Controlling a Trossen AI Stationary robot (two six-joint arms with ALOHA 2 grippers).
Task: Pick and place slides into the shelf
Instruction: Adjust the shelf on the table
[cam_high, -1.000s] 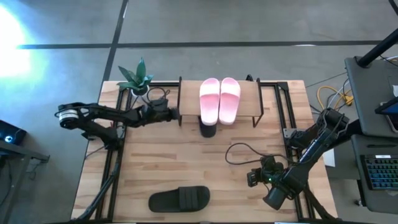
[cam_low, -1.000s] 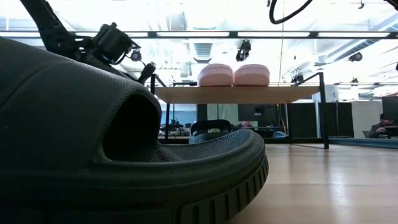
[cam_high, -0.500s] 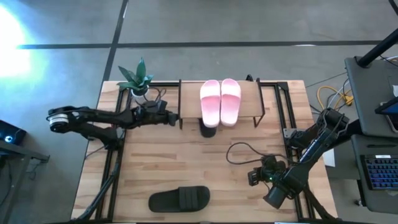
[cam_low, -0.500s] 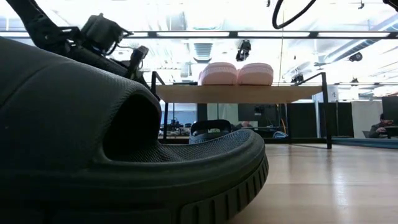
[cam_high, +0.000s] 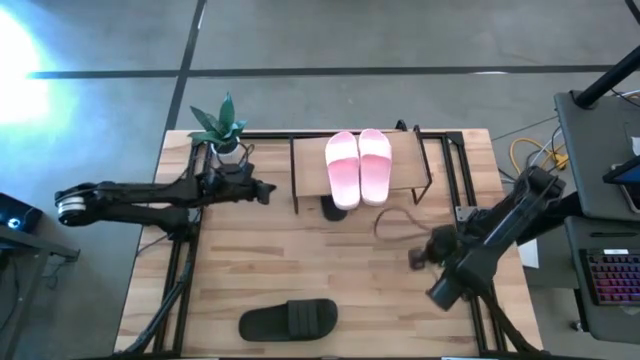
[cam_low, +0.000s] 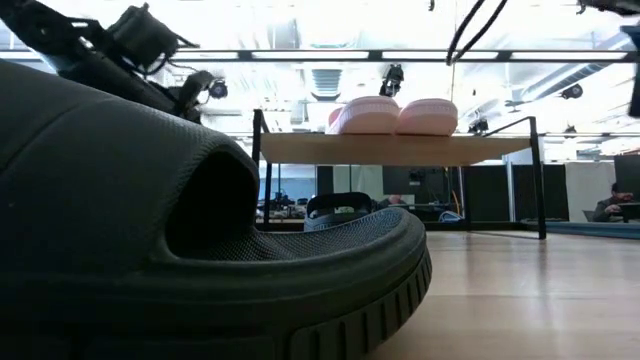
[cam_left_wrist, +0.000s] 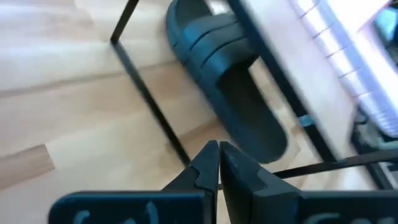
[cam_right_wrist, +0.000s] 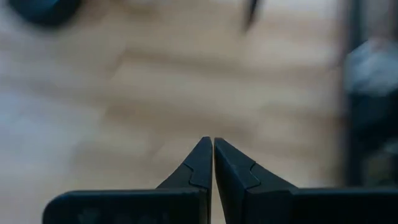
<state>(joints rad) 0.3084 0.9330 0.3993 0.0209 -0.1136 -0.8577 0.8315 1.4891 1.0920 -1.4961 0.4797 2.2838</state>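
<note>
High view shows the wooden table (cam_high: 250, 250) with the shelf (cam_high: 408, 160) standing at its far edge, near the middle. Both pale pink slides (cam_high: 358, 166) lie side by side on the top board of the shelf. One dark slide under the shelf (cam_high: 334, 209) is only partly seen from above — the left wrist view shows it lying on the table between the thin black legs. The other dark slide (cam_high: 288, 320) lies alone near the front edge of the table, well apart from the shelf; it fills most of the low view.

Left gripper (cam_high: 262, 189) hangs just beside the left end of the shelf, its fingers (cam_left_wrist: 208, 167) pressed together and holding nothing. Right gripper (cam_high: 418, 258) is over bare wood on the right side of the table — its fingers (cam_right_wrist: 203, 163) are also pressed together, empty. A small potted plant (cam_high: 220, 125) stands at the far left corner.
</note>
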